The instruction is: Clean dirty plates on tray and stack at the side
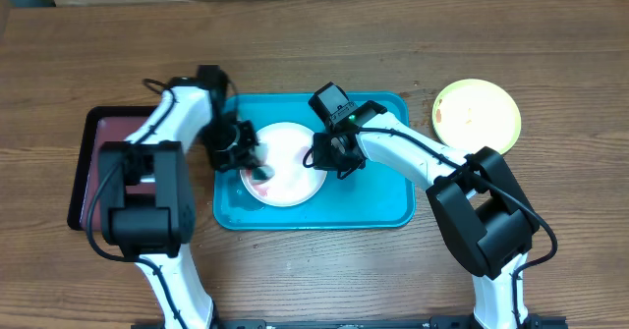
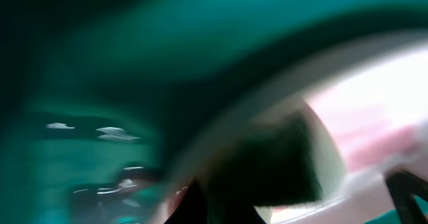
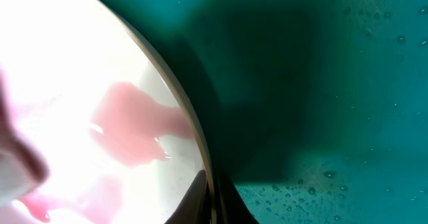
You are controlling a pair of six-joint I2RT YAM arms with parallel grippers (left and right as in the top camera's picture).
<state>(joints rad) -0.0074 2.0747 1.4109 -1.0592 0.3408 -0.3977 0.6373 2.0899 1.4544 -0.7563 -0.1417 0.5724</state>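
The white plate (image 1: pixel 291 148) lies in the left-centre of the teal tray (image 1: pixel 381 197), with a pink, wet smear (image 3: pixel 134 132) spread across it. The left claw (image 1: pixel 242 150) is closed at the plate's left edge; its wrist view is too blurred to show whether it holds anything. The right claw (image 1: pixel 334 156) is closed at the plate's right rim. The yellow-green plate (image 1: pixel 477 115) sits on the tabletop (image 1: pixel 560 44) at upper right, off the tray. A maroon tray (image 1: pixel 90 142) lies at far left.
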